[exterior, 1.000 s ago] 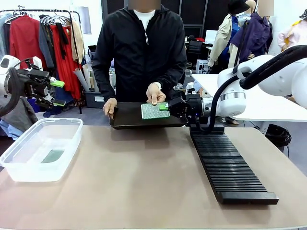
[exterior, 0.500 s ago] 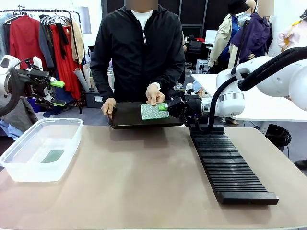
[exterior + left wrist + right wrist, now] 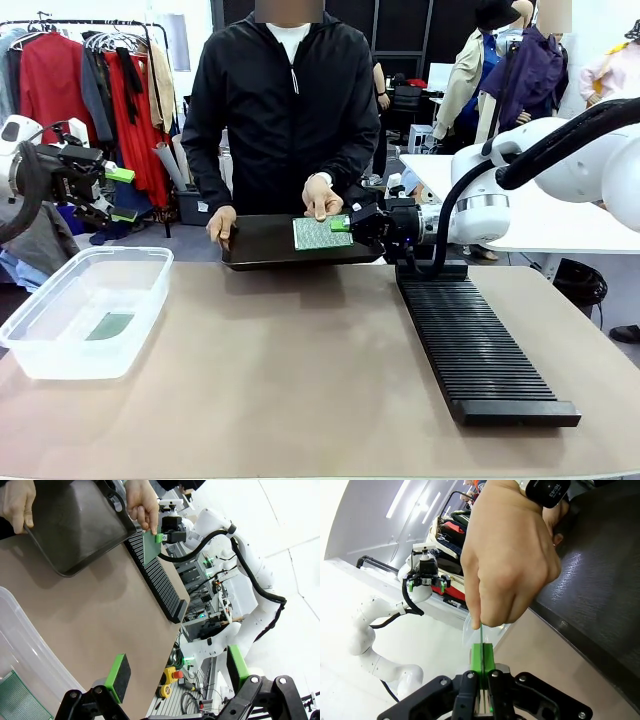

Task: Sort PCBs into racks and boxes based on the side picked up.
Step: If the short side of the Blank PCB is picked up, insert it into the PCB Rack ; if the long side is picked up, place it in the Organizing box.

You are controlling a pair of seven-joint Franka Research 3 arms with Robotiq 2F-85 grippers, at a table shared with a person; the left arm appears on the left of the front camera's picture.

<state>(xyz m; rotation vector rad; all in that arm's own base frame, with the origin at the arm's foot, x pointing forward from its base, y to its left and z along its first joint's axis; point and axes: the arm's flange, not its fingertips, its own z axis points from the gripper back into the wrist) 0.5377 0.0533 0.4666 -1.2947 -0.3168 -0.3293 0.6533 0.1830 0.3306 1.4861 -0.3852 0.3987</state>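
A dotted green PCB (image 3: 316, 233) lies tilted over the dark tray (image 3: 270, 250) that the person holds at the table's far edge. The person's hand (image 3: 322, 197) pinches its far edge. My right gripper (image 3: 345, 222) is shut on its right edge. In the right wrist view the PCB (image 3: 481, 634) stands edge-on between the pads of my right gripper (image 3: 482, 661), under the hand (image 3: 512, 555). My left gripper (image 3: 118, 195) hangs open at far left, behind the clear box (image 3: 50, 350), which holds another PCB (image 3: 110, 325). The black rack (image 3: 475, 340) lies at right. In the left wrist view my left gripper (image 3: 177, 667) is open.
The person's other hand (image 3: 222, 222) grips the tray's left rim. The left wrist view takes in the tray (image 3: 75, 525), the rack (image 3: 160, 580), the box wall (image 3: 30, 645) and the right arm (image 3: 235, 545). The brown tabletop (image 3: 290, 370) lies between box and rack.
The person, the tray and the PCB have shifted slightly to the left. Both grippers stay as they were.
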